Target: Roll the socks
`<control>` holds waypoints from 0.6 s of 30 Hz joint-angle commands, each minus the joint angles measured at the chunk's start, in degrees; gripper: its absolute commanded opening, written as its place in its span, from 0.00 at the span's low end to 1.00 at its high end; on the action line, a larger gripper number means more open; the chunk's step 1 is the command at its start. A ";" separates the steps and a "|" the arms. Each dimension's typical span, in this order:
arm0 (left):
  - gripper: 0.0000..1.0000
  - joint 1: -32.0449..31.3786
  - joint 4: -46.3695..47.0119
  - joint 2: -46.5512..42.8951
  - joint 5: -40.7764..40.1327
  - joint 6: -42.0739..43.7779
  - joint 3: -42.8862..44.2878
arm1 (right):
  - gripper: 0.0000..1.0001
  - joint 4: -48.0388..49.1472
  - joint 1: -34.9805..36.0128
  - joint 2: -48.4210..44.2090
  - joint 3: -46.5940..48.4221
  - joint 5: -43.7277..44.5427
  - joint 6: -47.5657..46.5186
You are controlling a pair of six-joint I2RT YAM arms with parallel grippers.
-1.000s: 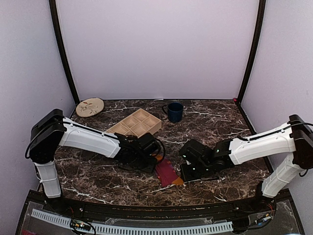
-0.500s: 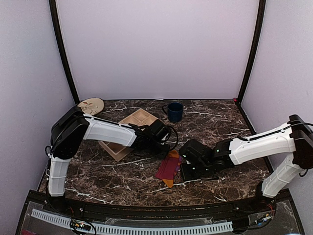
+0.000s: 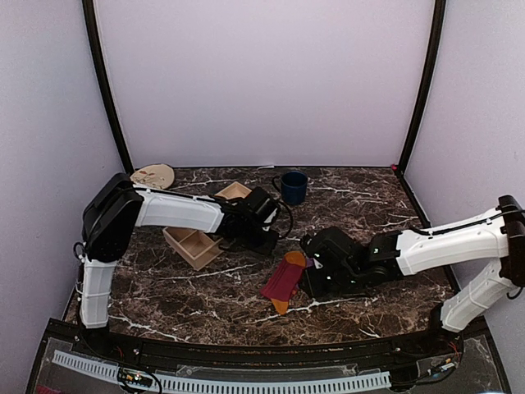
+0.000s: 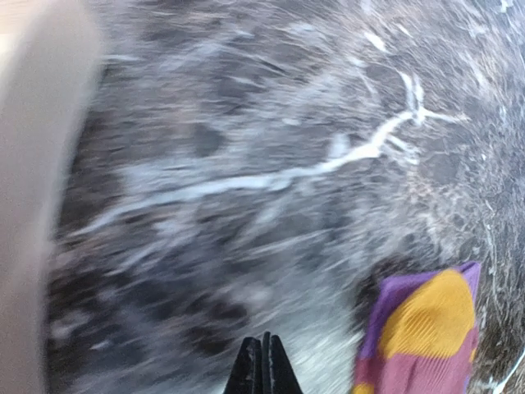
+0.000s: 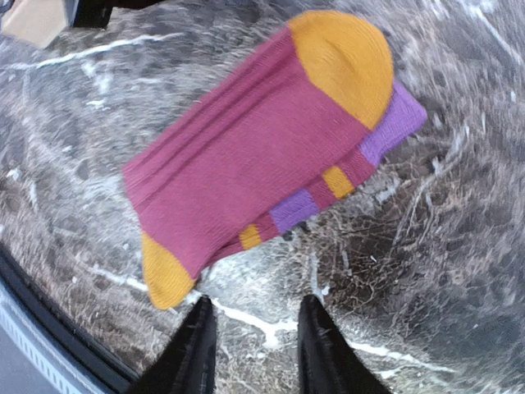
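The red sock (image 5: 262, 139) with purple and orange bits lies flat on the dark bench (image 3: 164, 304), near the front, between the two arms. It looks folded over once — a red layer on top, purple stripes peeking out under it — but it is not a roll. I see only this one sock; no second one is in any view.

The right hand (image 5: 258, 349) hangs just beside the sock's near edge. Its two fingers stand apart with nothing between them. The left hand (image 4: 264, 369) is over bare bench, near the sock's orange end. Its tips are pressed together and hold nothing, though that view is blurry.

A wooden tray (image 3: 193, 245) and a blue mug (image 3: 293, 186) sit farther back.

So I think the job is barely begun — no sock is rolled. A hand has to pinch one end and turn the sock over and over into a bundle.
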 commanded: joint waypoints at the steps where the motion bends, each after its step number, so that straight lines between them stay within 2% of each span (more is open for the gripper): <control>1: 0.01 1.84 -1.66 -13.71 -3.35 0.02 -6.85 | 0.37 5.35 1.24 -4.78 -1.96 -0.17 -7.67; 5: 0.01 1.84 1.24 -22.18 -2.67 -2.24 -16.65 | 0.45 7.35 3.85 -6.18 -2.86 -1.32 -12.97; 12: 0.01 1.76 13.60 -39.75 -1.37 -5.34 -35.23 | 0.47 8.54 10.97 -1.26 -1.28 4.01 -18.82; 14: 0.05 1.76 18.28 -45.44 -1.10 -4.94 -40.23 | 0.47 9.62 12.20 0.11 -1.34 5.93 -19.35; 16: 0.35 1.76 22.99 -50.99 -1.05 -4.79 -45.94 | 0.47 10.47 12.86 1.24 -1.28 6.76 -19.56; 18: 0.71 1.82 28.18 -56.74 -0.72 -4.52 -50.52 | 0.47 11.02 13.28 2.21 -0.96 7.01 -20.01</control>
